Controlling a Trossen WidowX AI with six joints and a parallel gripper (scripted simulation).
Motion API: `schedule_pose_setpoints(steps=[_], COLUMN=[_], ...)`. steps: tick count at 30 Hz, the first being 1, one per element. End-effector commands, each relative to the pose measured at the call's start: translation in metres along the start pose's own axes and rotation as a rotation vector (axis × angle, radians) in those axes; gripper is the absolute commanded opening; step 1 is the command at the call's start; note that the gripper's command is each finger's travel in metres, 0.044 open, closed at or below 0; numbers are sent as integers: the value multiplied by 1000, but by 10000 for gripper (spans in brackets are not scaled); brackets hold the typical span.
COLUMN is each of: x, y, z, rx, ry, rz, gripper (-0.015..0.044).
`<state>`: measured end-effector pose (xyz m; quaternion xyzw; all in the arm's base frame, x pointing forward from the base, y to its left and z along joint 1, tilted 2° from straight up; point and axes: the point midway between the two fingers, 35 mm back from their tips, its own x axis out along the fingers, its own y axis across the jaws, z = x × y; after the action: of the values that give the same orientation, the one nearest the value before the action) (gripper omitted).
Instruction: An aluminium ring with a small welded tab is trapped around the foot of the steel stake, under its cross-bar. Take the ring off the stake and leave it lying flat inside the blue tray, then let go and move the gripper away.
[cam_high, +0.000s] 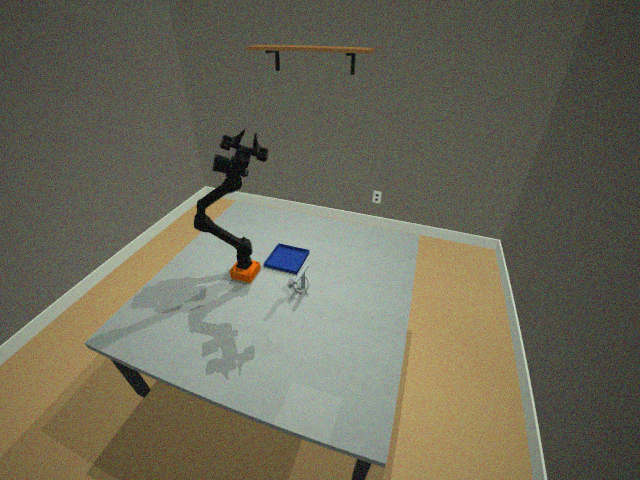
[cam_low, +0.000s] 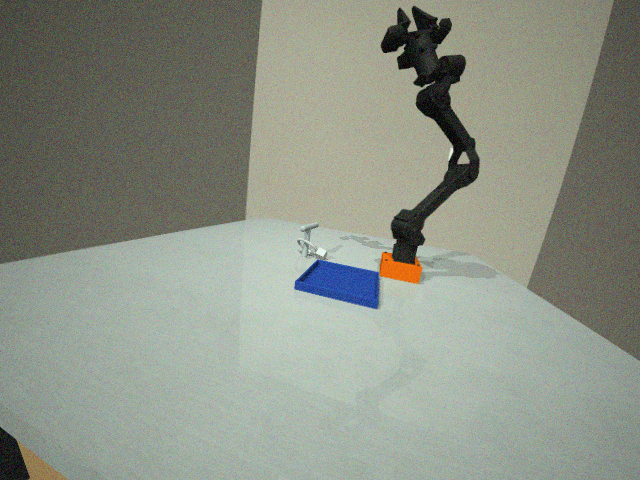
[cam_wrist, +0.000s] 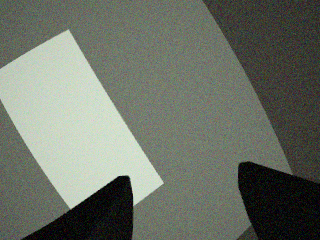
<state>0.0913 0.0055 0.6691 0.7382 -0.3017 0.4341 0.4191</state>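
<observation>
The claw (cam_high: 249, 135) (cam_low: 409, 16) (cam_wrist: 186, 180) points up, high above the table (cam_high: 351, 330) (cam_low: 206, 335), its fingers part-way apart with nothing between them. Below it, the bent black arm (cam_high: 219, 232) (cam_low: 439, 196) rises from an orange base (cam_high: 240, 273) (cam_low: 400, 270). In the top view, the blue tray (cam_high: 286, 258) (cam_low: 338, 284) lies just right of the base; the ring (cam_high: 307, 285) (cam_low: 299, 242) sits tilted around the post (cam_high: 302, 280) (cam_low: 308, 240), under its crossbar, on the tray's near side.
</observation>
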Motion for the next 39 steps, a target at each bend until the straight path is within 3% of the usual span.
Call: schedule_pose_setpoints(steps=[1,26,39], x=[-3,-62,-101], y=[-28,-206,-258], z=[-1,37,60], rx=[-98,-724,-918], ry=[12,144,245], rz=[-65,-569,-760], gripper=[200,200,200])
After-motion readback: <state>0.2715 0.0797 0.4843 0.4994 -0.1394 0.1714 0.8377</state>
